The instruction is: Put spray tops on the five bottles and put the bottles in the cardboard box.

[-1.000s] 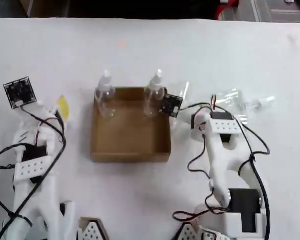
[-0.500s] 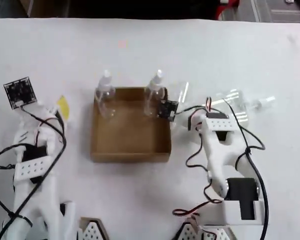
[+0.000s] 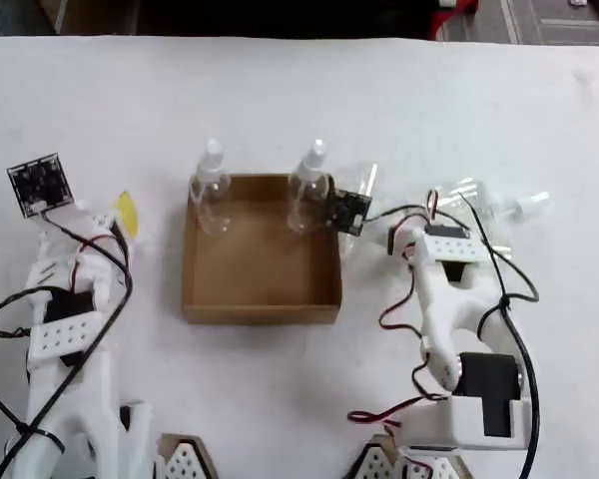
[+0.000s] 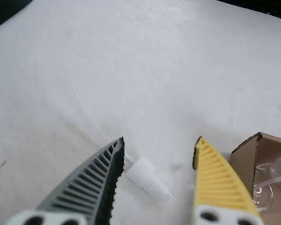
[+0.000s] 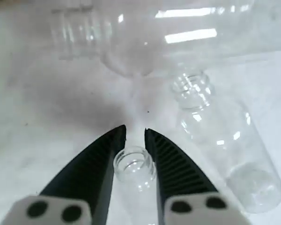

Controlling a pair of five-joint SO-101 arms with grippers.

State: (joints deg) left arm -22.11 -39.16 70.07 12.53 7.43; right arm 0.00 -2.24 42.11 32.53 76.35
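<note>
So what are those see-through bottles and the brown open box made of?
The clear see-through bottle in the right gripper looks like thin glossy plastic: bright glare streaks, a moulded ridged neck, though glass can't be ruled out by looks. The brown open box looks like matte cardboard: dull tan, thin folded walls.

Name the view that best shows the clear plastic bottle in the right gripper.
Right wrist view: the clear plastic bottle shows its open neck close up between the fingers of the right gripper. High view: a clear sliver beside the cardboard box. Left wrist view faces another table area.
</note>
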